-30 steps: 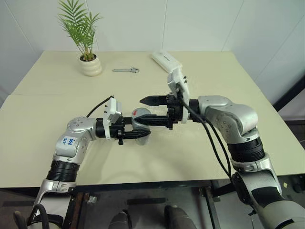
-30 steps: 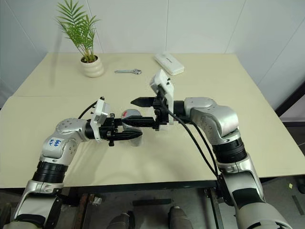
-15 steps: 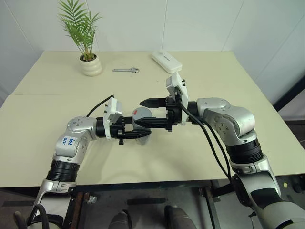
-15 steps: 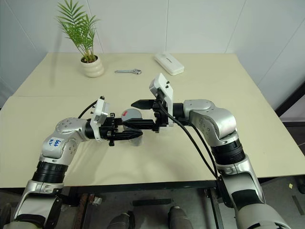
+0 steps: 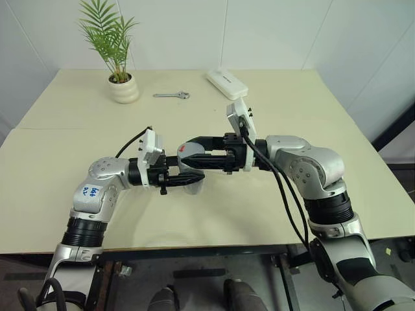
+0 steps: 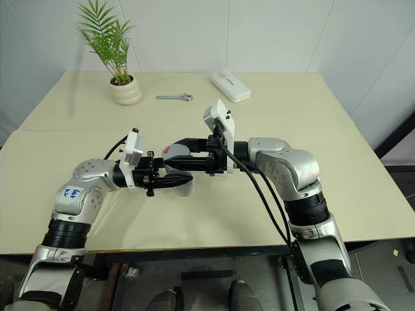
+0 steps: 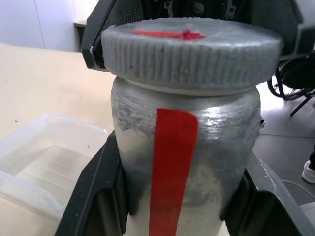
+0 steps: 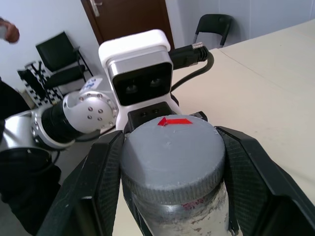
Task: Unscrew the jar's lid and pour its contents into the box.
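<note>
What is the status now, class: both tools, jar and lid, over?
Left tool shut on jar, held above table. Right tool shut on lid. Lid not yet off. Box beside jar, right tool in the way.

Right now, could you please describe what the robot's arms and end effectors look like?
Both arms have glossy silver-grey shells with black joint bands. The left arm bears blue handwriting on a white patch. Each wrist carries a white camera block with black cables. The left end effector and right end effector each have two black fingers.
</note>
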You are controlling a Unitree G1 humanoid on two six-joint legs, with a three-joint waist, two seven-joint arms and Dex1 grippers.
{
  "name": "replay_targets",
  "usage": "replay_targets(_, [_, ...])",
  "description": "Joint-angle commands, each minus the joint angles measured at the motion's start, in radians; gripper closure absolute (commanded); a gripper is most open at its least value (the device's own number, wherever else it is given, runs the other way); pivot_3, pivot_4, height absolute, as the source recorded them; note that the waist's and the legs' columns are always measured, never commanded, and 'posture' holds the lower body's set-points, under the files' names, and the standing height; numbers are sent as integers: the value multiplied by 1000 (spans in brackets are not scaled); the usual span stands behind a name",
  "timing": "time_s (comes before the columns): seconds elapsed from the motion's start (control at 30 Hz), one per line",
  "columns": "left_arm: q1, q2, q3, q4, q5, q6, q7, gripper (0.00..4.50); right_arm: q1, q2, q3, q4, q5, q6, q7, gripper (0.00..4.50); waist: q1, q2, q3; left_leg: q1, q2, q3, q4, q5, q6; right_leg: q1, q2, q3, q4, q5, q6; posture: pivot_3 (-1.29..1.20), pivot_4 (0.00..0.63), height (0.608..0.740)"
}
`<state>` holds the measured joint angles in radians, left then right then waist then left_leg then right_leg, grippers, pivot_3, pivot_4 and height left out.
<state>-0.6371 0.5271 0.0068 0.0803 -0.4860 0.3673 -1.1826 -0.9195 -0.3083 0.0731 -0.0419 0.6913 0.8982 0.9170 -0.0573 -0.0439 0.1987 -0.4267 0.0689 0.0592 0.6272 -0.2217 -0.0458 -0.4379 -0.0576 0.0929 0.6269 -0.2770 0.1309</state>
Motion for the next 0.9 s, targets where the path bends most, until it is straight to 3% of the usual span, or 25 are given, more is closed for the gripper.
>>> replay_targets(0.03, [9,10,-8,-34,-1,-2,-5,2576,-54,67,-179,-13,173,58,-101,1938,0,0,0,0,0,0,0,0,0,0,0,0,0,0,0,0,150,740])
replay_targets(0.2, [13,15,-12,-37,-2,-4,-4,2576,-66,56,-213,-13,211,86,-142,1938,1,0,0,0,0,0,0,0,0,0,0,0,0,0,0,0,150,740])
replay_targets(0.33, [31,37,7,-39,-3,-1,2,2576,4,-69,-100,24,-28,-117,-108,1938,0,0,0,0,0,0,0,0,0,0,0,0,-1,0,0,0,150,740])
replay_targets(0.43, [48,55,22,-43,-8,1,13,2576,57,-128,-100,138,-163,-289,-124,1938,1,0,0,0,0,0,0,0,0,0,0,0,-1,0,0,0,150,740])
replay_targets(0.7, [82,52,62,-74,-31,18,64,2576,268,-185,-319,387,-294,-615,-311,1938,5,0,0,0,0,0,-2,0,0,0,0,0,-3,0,0,0,150,740])
replay_targets(0.9, [57,38,67,-54,-31,31,76,2576,393,-187,-360,487,-345,-759,-346,1938,-10,0,0,1,-1,1,-2,0,0,1,0,2,-4,1,2,0,150,740])
